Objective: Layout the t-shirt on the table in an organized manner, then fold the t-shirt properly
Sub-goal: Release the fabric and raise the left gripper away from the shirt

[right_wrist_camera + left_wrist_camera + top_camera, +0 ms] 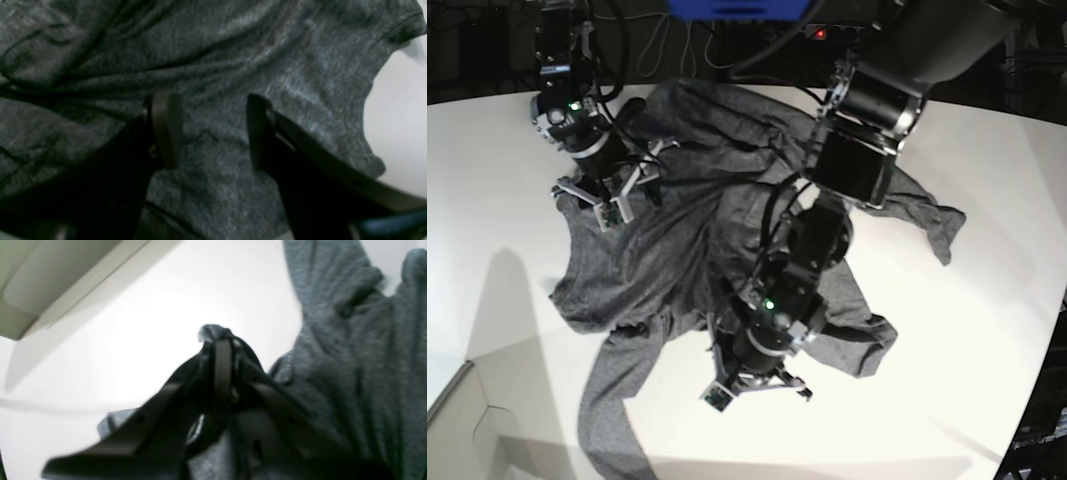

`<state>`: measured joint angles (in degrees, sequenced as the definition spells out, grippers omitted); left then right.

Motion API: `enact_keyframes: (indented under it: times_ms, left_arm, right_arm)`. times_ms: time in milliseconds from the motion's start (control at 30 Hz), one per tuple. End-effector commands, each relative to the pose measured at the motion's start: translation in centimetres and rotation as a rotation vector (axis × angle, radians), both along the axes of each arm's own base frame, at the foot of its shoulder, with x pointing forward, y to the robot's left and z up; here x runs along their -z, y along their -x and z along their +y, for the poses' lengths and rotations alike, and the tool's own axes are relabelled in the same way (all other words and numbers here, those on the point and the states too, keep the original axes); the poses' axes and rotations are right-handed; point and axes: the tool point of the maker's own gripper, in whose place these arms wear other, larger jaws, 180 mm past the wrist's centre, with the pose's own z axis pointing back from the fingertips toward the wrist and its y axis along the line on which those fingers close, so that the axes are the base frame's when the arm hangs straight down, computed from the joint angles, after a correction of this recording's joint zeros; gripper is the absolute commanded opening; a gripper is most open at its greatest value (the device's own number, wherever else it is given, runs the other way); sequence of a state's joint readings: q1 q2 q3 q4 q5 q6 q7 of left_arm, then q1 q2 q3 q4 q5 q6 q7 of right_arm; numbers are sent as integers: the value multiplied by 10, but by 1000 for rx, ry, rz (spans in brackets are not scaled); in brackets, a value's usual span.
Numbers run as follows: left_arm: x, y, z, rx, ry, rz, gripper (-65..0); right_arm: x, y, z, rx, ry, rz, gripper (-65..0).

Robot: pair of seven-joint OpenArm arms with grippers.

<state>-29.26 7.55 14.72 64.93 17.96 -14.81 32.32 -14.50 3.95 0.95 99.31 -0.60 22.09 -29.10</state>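
Here your t-shirt (717, 220) lies rumpled across the middle of the white worktop (987, 330), sleeves sprawling outward and one trailing toward the near edge. Your left gripper (222, 343) is clenched on a small bunched fold of the grey knit, which pokes out above its fingertips; only the left wrist view shows that pinch, since the base view hides it beneath the arm. Your right gripper (206, 130) hangs released over the cloth, jaws apart and nothing between them. Only the base view shows you the whole garment.
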Motion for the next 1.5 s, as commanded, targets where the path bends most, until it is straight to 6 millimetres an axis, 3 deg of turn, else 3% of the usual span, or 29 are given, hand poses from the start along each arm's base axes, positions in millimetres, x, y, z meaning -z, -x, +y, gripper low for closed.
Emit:
enact_keyframes:
  times_ms: [0, 267, 433, 667, 767, 900, 1033, 1233, 1467]
  left_arm:
    - [-29, -11, -7, 8, 30, -73, -650]
    - [-33, -14, -5, 6, 27, -82, -650]
    - [-41, -16, 8, -2, 9, -113, -650]
    - [-64, -9, 61, -109, -101, -102, -650]
    - [-78, 11, 79, -142, -126, -131, -650]
    - [-82, 43, 106, -189, -166, -134, -650]
    - [-69, 75, 151, -296, -149, -98, -650]
    - [-25, 113, 223, -363, -252, 47, -650]
    - [-8, 139, 272, -441, -290, 128, -650]
  right_arm:
    - [-12, -8, 2, -1, -18, -47, -340]
    - [-12, -8, 2, -1, -18, -47, -340]
    - [-12, -8, 2, -1, -18, -47, -340]
    - [-12, -8, 2, -3, -18, -46, -340]
    - [-12, -7, 2, -5, -18, -46, -340]
    - [-14, -10, 2, -5, -18, -54, -340]
    - [-17, -14, 2, -6, -18, -65, -340]
    - [-27, -25, 2, -7, -17, -97, -339]
    - [-56, -56, 22, -54, -32, -187, -288]
